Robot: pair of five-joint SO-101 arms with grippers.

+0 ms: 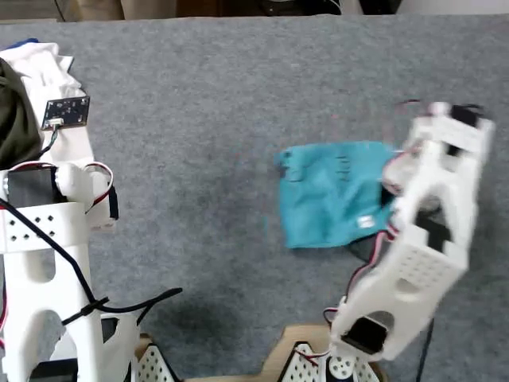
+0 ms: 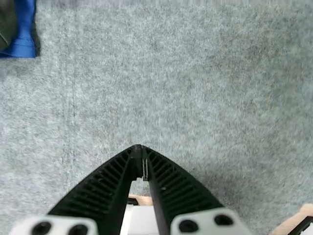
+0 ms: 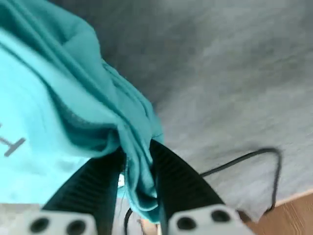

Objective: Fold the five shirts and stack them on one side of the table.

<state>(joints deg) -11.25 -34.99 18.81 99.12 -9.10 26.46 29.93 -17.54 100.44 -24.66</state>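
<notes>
Right hand [image 3: 137, 151] clamped on crumpled teal cotton shirt [image 1: 330, 195]; cloth lies toward the left arm. Left hand [image 2: 141, 152] closed, empty (well apart).

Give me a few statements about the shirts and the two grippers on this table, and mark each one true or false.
1. The right gripper is shut on the teal shirt. True.
2. The teal shirt lies on top of the white shirt. False: they lie apart, the white one at the far left corner of the table.
3. The left gripper holds a blue shirt. False: it is shut on nothing, over bare grey table.
4. A dark green cloth lies against the white shirt. True.
</notes>
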